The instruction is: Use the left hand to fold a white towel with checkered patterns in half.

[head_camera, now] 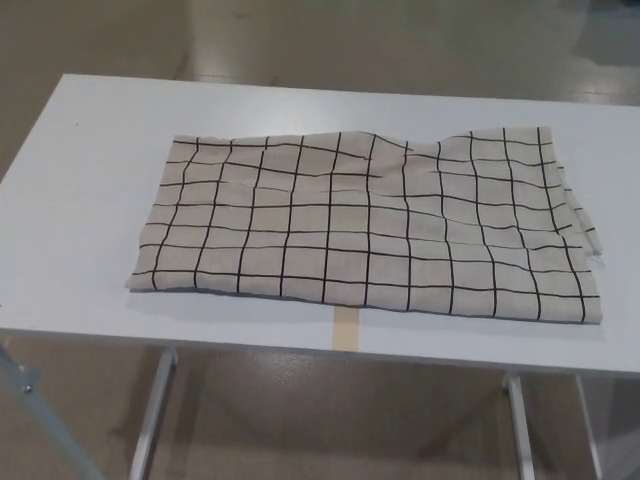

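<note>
Neither hand showed in the head view, so whether their fingers were apart or together could not be told. A checked towel [370, 225] lay spread across the middle of the white surface [80, 140], its near edge close to the front rim, over a strip of tape [345, 328]. It looked light, limp and wrinkled, likely to sag when lifted. A pinch at the left edge or corner would probably suit folding it across.

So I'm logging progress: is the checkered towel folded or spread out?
Cannot tell for sure. The towel lies flat on the table, wrinkled near its middle, and its right edge seems to show layered edges, hinting at a fold.
</note>
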Robot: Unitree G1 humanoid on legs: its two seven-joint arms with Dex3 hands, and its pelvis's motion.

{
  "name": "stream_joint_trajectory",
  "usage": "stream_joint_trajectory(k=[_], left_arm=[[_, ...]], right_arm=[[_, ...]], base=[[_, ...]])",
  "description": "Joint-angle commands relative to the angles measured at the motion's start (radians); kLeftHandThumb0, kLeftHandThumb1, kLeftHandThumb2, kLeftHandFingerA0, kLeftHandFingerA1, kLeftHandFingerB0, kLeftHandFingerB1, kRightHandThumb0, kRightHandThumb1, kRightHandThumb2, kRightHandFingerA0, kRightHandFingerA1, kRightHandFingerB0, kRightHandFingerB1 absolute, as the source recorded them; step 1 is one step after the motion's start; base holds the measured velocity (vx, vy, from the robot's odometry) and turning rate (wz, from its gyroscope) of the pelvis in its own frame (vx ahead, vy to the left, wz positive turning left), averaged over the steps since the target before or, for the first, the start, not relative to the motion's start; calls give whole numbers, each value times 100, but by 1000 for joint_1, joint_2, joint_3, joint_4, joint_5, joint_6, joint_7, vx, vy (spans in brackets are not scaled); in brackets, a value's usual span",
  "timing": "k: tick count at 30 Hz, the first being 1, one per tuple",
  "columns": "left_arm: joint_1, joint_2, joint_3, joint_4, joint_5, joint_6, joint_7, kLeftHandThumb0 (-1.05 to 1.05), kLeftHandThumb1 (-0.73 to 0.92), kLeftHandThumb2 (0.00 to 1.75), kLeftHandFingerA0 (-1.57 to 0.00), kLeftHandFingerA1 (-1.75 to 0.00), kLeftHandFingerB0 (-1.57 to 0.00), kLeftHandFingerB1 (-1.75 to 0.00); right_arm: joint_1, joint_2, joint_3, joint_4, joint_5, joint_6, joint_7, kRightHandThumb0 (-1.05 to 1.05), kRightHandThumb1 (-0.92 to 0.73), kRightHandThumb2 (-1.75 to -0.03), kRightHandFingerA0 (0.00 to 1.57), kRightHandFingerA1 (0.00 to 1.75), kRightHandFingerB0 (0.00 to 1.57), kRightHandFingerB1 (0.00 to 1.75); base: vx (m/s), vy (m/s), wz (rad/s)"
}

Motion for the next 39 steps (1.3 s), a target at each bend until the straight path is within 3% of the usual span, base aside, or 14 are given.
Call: stream_joint_trajectory(k=[1, 4, 5, 6, 7, 9, 16, 24, 26, 32, 34, 38, 39], left_arm=[[-4, -3, 66, -4, -83, -152, -8, -22, 27, 85, -13, -54, -12, -53], [3, -5, 57, -16, -66, -173, -13, -24, 27, 85, -9, -53, -9, -52], [18, 3, 34, -37, -21, -204, 14, -30, 27, 84, 0, -50, 0, -49], [27, 9, 21, -41, 3, -240, 27, -60, 35, 66, -11, -33, -12, -21], [35, 12, 13, -49, 26, -295, 46, -63, 39, 73, 0, -3, 0, -5], [46, 16, 0, -63, 59, -373, 72, -67, 41, 74, 0, 0, 0, 0], [105, 56, -8, -284, 186, -525, 153, -71, 39, 72, 0, 0, 0, 0], [150, 51, 65, -749, 347, -552, 199, -68, 41, 72, 0, 0, 0, 0], [104, 67, 78, -850, 428, -542, 214, -55, 38, 64, 0, 0, 0, 0], [3, 118, 36, -908, 561, -484, 227, -57, 37, 68, 0, -2, 0, 0], [-85, 168, -23, -890, 662, -432, 231, -49, 34, 69, 0, -12, 0, -11], [-157, 210, -89, -841, 732, -388, 229, -49, 34, 70, 0, -11, 0, -15], [-214, 238, -139, -788, 775, -352, 215, -50, 36, 61, 0, -6, 0, -15]], right_arm=[[6, 37, -61, -39, 59, -192, -53, -39, -82, -65, 33, 39, 26, 37], [18, 47, -65, -57, 52, -200, -49, -39, -82, -65, 33, 39, 26, 37], [27, 52, -60, -74, 46, -197, -46, -39, -82, -65, 33, 40, 26, 37], [34, 58, -56, -87, 43, -196, -45, -39, -82, -65, 33, 40, 26, 37], [46, 68, -46, -104, 41, -195, -38, -40, -83, -65, 32, 40, 26, 36], [63, 82, -30, -121, 35, -201, -29, -41, -83, -65, 32, 40, 26, 36], [100, 109, 22, -108, 38, -223, 30, -46, -83, -65, 30, 38, 24, 35], [85, 91, 42, -88, 24, -216, 37, -47, -82, -65, 28, 38, 23, 36], [74, 95, 45, -88, 9, -208, 10, -46, -82, -65, 29, 38, 24, 36], [72, 90, 52, -83, -4, -214, 3, -46, -83, -65, 29, 39, 24, 36], [73, 86, 55, -84, -5, -210, 6, -47, -82, -65, 28, 38, 24, 36], [72, 84, 57, -78, -5, -217, 5, -47, -82, -65, 28, 38, 24, 36], [64, 84, 58, -67, -10, -223, -2, -47, -82, -65, 29, 39, 24, 36]], base=[[0, 0, 0], [0, 0, 0], [0, 0, 0], [0, 0, 0], [0, 0, 0], [0, 0, 0], [0, 0, 0], [0, 0, 0], [0, 0, 0], [0, 0, 0], [0, 0, 0], [0, 0, 0], [0, 0, 0]])
